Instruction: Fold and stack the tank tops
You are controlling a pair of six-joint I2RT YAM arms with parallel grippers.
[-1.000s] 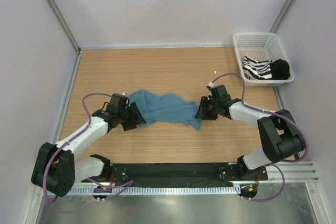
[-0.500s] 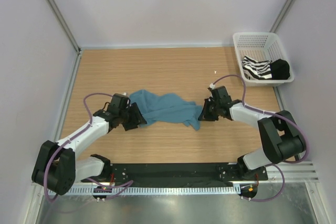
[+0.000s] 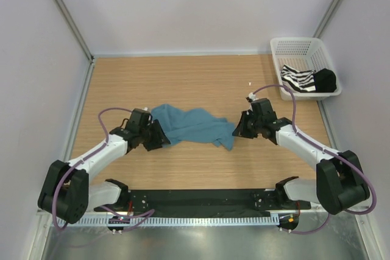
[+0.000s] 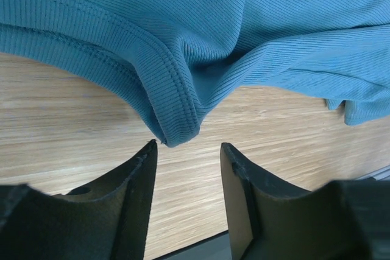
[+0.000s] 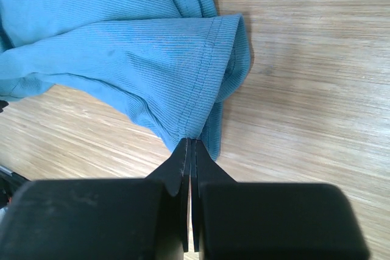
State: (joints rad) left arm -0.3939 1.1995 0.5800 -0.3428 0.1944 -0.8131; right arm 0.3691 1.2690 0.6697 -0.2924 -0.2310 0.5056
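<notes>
The teal tank top [image 3: 195, 125] is pinched by the right gripper [image 5: 190, 150], jaws shut, seemingly for spreading; its other end is faced by the left gripper [image 4: 189, 148], jaws half open, empty.

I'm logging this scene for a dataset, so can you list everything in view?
teal tank top: one, teal-blue, crumpled mid-table
striped tank top: one, black and white, in the basket
black item: one, black, in the basket beside the striped top; unclear what it is
basket: one, white mesh, far right corner
table: one, light wood
left gripper: one, black, open at the teal top's left hem
right gripper: one, black, shut on its right hem
</notes>
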